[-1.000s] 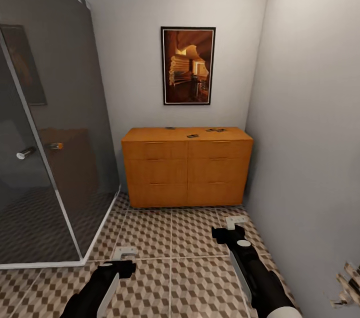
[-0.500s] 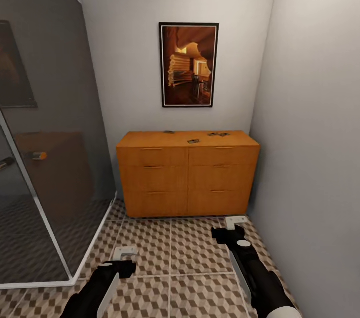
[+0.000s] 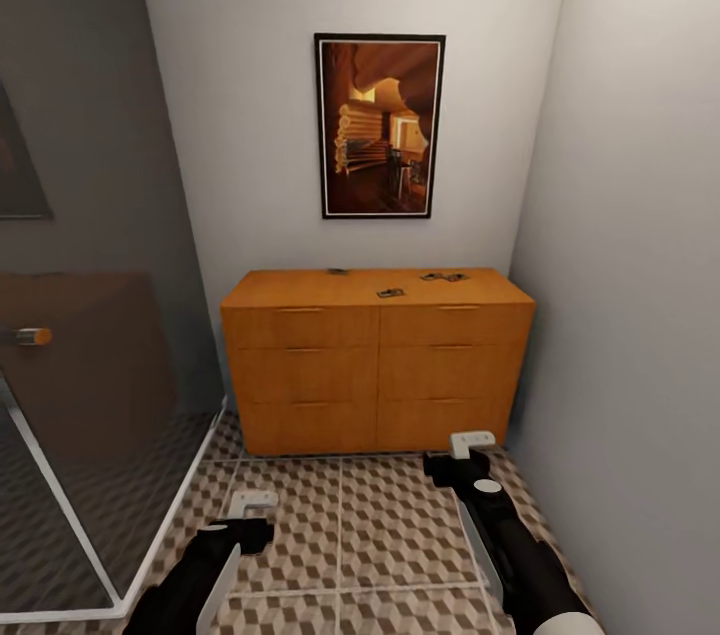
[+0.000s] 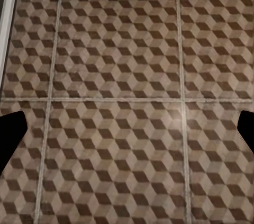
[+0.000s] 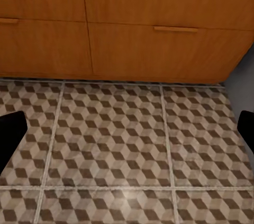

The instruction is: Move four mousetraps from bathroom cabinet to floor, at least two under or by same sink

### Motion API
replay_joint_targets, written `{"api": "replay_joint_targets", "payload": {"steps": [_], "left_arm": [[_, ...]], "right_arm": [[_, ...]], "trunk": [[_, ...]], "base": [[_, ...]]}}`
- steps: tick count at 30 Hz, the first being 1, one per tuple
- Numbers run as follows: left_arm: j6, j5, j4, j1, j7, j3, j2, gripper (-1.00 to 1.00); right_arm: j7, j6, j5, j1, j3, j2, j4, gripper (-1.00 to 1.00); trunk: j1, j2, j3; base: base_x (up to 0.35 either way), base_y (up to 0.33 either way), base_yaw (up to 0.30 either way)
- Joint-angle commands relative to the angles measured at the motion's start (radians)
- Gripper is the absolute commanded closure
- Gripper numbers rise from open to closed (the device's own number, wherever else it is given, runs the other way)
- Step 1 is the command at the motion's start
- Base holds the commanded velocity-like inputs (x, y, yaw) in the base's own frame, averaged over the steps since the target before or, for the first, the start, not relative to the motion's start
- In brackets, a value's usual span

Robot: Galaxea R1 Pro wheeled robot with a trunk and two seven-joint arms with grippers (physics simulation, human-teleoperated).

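- Four mousetraps (image 3: pixel 390 293) lie on top of the cabinet (image 3: pixel 377 363), centre frame, none lifted yet.
- Both claws, left claw (image 3: pixel 250 503) and right claw (image 3: pixel 471 442), hang low over the bathroom floor (image 3: pixel 380 535), spread apart and empty.
- Good approach: stop square to the cabinet, raise one arm above its top, then descend on the nearest trap.

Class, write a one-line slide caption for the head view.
Facing the orange-brown cabinet with small mousetraps on top, both arms held low over the cube-patterned bathroom floor.
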Motion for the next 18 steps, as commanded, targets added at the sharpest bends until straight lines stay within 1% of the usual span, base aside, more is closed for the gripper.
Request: {"api": "replay_joint_targets", "payload": {"steps": [1,5,18], "left_arm": [[0.005,0.0,-0.002,0.0,0.004,-0.001,0.0,-1.0],[0.005,0.0,-0.003,0.0,0.004,-0.001,-0.001,-1.0],[0.005,0.0,-0.002,0.0,0.004,-0.002,-0.002,-1.0]], "right_arm": [[-0.003,0.007,0.008,-0.001,0.002,0.0,-0.001,-1.0],[-0.004,0.007,0.008,-0.001,0.002,0.001,-0.001,-1.0],[-0.004,0.007,0.008,0.0,0.002,0.003,-0.001,-1.0]], "trunk": [[0.0,-0.001,-0.001],[0.0,-0.001,-0.001],[0.0,-0.001,-0.001]], "base": [[0.236,0.0,0.0],[0.143,0.0,0.0],[0.011,0.0,0.0]]}}
